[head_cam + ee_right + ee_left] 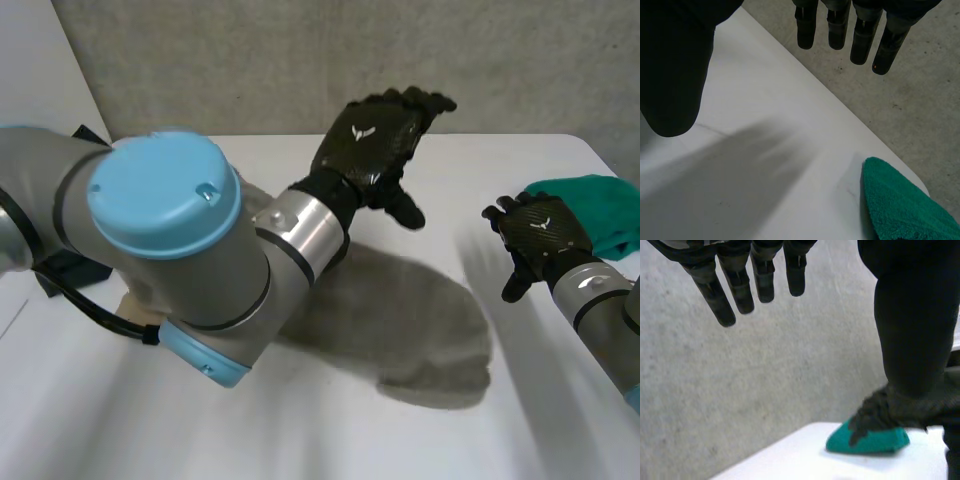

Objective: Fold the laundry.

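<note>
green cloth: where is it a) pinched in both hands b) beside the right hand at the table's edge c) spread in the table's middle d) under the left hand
B: the cloth lies at the table's edge, beside the open right hand.

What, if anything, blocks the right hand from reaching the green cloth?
Probably nothing. The right hand is open right beside the green cloth near the table edge, with only bare tabletop between them. The left hand hangs well clear of that side.

green cloth (pixel 612 205) cut off by the edge, partly behind right robot hand (pixel 540 235)
</note>
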